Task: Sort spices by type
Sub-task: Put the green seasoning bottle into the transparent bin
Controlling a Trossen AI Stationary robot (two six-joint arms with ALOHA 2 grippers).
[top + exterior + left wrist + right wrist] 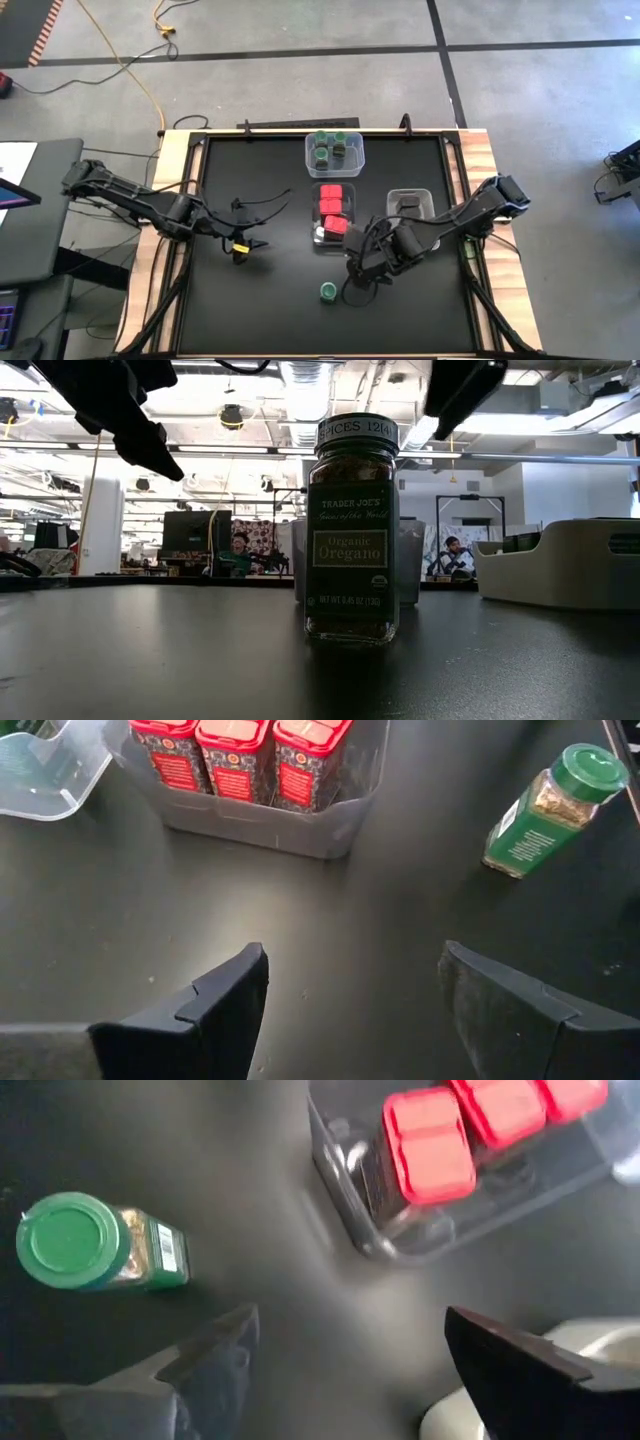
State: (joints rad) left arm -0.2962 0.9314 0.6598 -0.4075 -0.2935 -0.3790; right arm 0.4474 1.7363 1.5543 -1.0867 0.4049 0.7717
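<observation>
A lone jar with a green lid [328, 291] stands upright on its base on the black table, near the near edge; the low view shows its oregano label [350, 530]. My right gripper [360, 278] hovers open just right of it, and the jar [95, 1245] shows off to one side of its fingers [350, 1315]. My left gripper [240, 247] is open over bare table at the left [350, 960], with the jar [545, 810] far off. Red square-topped containers [335, 212] stand in the middle clear tub. Green-lidded jars [332, 150] stand in the far tub.
A third pale tub [410, 205] right of the red one holds a dark blocky container. The three tubs cluster at the table's middle and far side. Wooden rails [170, 200] border the table. Bare black surface lies at the left and along the near edge.
</observation>
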